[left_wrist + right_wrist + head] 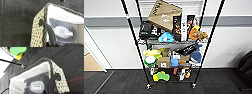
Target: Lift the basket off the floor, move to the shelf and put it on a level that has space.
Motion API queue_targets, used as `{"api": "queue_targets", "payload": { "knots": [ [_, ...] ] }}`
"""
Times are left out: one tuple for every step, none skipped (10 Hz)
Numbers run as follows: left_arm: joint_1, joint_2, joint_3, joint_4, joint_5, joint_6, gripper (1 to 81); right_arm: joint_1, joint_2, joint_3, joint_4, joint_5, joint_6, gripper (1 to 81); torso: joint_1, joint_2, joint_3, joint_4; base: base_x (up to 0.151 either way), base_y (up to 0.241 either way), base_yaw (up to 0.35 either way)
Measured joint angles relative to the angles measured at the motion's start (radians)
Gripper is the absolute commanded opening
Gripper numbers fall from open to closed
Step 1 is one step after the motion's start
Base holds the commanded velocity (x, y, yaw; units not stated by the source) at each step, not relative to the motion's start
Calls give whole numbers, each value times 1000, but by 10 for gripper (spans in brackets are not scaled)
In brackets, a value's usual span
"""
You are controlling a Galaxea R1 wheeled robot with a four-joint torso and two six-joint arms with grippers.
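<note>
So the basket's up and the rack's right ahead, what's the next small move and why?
Probably raise the basket toward the shelf's top level: the lower tiers look crammed with boxes and toys, and the basket hangs by its loop handles above the carpet.

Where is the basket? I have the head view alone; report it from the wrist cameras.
Observer: In the left wrist view the basket is close up, with the dark carpet floor beyond it. Its dark loop handle stretches toward the wrist.
Operator: Tell me what is inside.
Observer: A white lining, and a dark-and-white item in a clear bag with a white label.
Operator: Now give me the right side.
Observer: The right wrist view has the other loop handle. Past the basket's rim are a caster foot of the shelf and a green toy on its lowest tier.
</note>
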Motion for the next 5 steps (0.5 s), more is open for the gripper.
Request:
{"api": "queue_targets", "payload": {
  "knots": [
    [-1, 0, 5, 0, -2, 0, 10, 1, -2, 7, 0, 3, 0, 10, -19, 28, 20, 0, 0, 0, 0],
    [1, 0, 6, 0, -4, 0, 10, 0, -3, 17, 0, 4, -3, 10, -34, 50, 26, 0, 0, 0, 0],
    [5, 0, 7, 0, 0, 0, 10, 0, -4, 26, -1, 2, -3, 10, -52, 79, 34, 0, 0, 0, 0],
    [3, -1, 14, 0, 2, 0, 10, 3, -8, 39, -3, 1, -3, 10, -73, 112, 35, 0, 0, 0, 0],
    [3, -4, 27, 0, 3, 0, 10, 3, -9, 43, -3, -1, -3, 10, -95, 145, 35, 0, 0, 0, 0]
  ]
}}
